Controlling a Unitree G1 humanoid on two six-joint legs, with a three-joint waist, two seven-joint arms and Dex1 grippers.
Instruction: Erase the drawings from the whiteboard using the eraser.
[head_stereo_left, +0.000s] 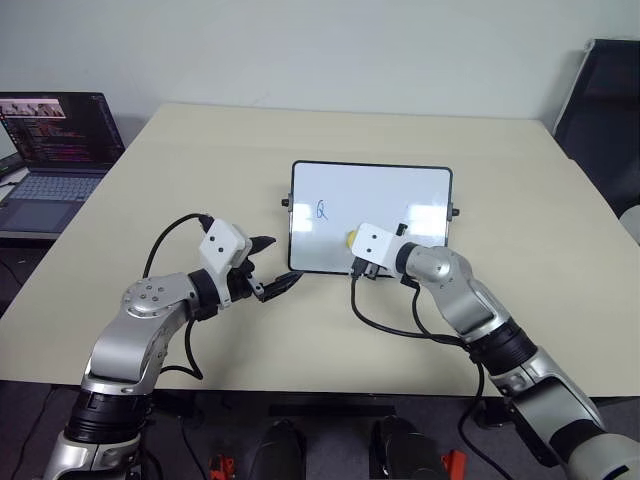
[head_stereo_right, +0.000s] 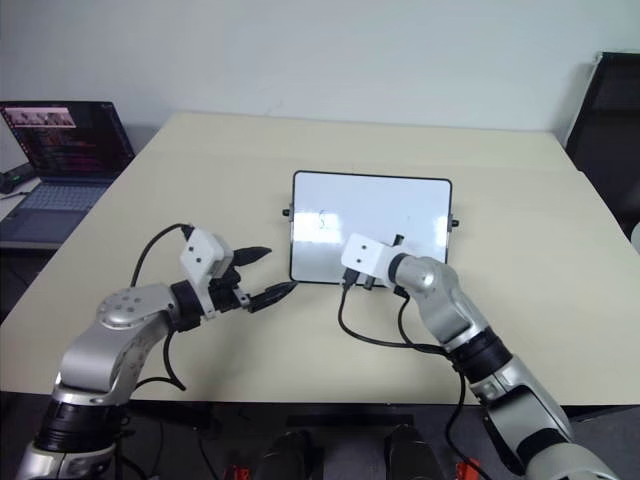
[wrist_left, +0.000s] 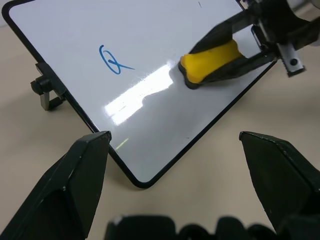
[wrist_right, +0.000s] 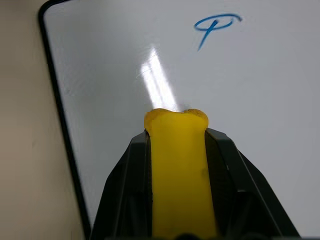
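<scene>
Eraser (wrist_right: 179, 170) clamped in right end effector (wrist_left: 220, 55) — pressed on whiteboard (head_stereo_left: 420, 190); left end effector (wrist_left: 175, 165) spread, nearby.

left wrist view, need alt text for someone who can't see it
The right pincer presses the yellow eraser flat on the glossy whiteboard, a short way from one blue loop drawing. The left pincer, open, frames the board's near corner above the beige table.
</scene>
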